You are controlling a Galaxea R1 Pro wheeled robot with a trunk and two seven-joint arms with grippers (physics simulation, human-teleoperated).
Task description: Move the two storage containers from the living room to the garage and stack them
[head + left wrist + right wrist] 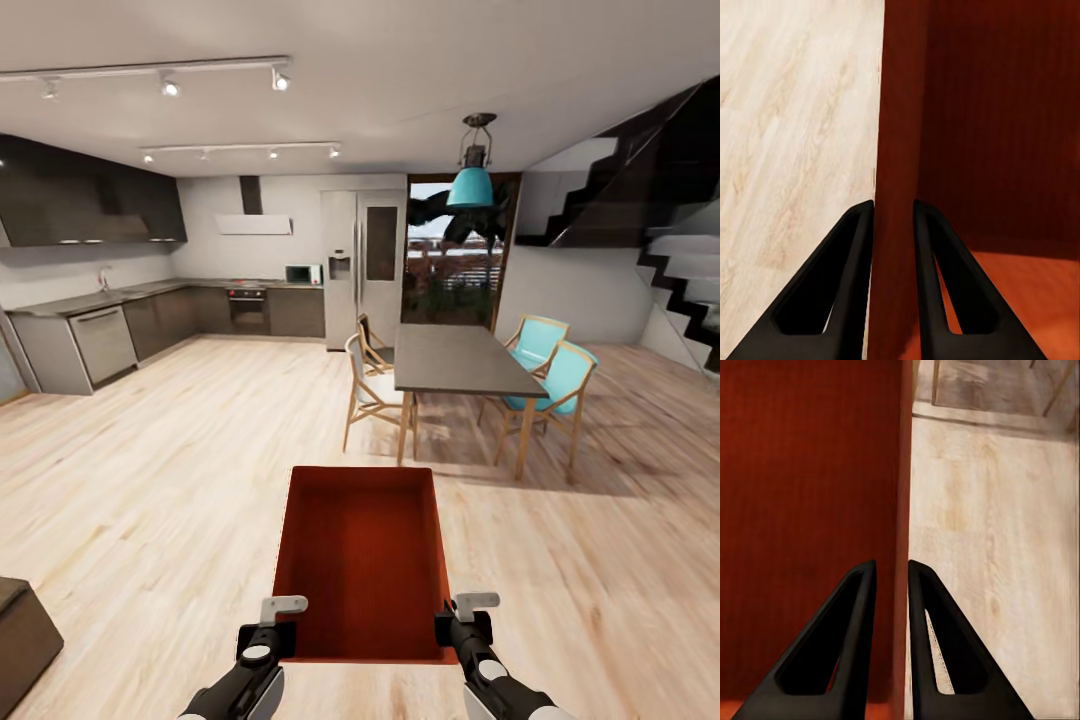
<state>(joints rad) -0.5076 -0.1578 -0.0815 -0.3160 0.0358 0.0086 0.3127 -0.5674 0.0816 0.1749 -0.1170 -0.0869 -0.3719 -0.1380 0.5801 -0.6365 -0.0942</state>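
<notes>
An orange-red, open-topped rectangular bin (362, 560) with finely ribbed walls hangs, apparently lifted, between both arms; left gripper (893, 217) and right gripper (892, 577) each pinch a side wall.

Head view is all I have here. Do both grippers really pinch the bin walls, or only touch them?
Observer: The left gripper has one finger outside the wall and one inside the bin.
Operator: And the right one?
Observer: The right gripper straddles its wall the same way, jaws closed on it.
Operator: What lies under the right side?
Observer: Wood floor, with thin wooden furniture legs further ahead.
</notes>
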